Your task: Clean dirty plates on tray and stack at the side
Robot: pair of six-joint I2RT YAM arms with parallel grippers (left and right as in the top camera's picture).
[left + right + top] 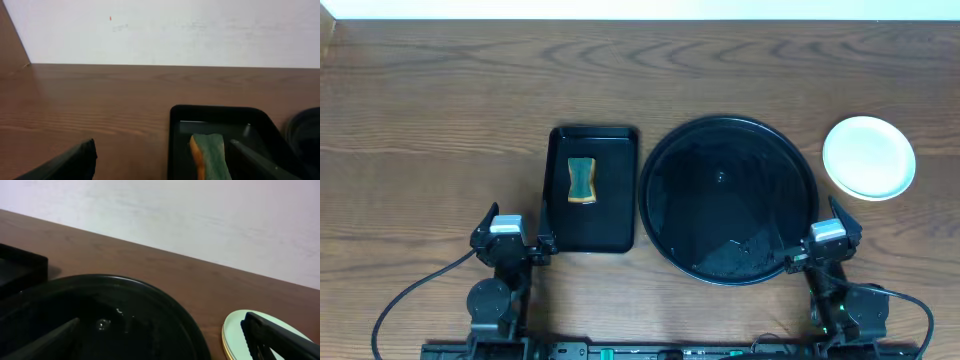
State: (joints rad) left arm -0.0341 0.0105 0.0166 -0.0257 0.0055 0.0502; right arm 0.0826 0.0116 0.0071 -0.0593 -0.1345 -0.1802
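Observation:
The plates [869,157] sit in one stack on the wood tabletop, right of the round black tray [728,200]; a pale mint-white one is on top. In the right wrist view the stack [235,332] shows a yellow edge beneath the top plate. The round tray [165,310] holds no plates. My left gripper [510,238] is open and empty at the front left, beside the rectangular tray. My right gripper [828,243] is open and empty at the round tray's front right rim. Its fingers [165,345] are clear of the tray rim and the plate stack.
A small rectangular black tray [591,188] left of the round tray holds a green and yellow sponge [581,180], also seen in the left wrist view [210,157]. Bare wood tabletop [430,130] lies to the left and back. A white wall [165,30] stands behind the table.

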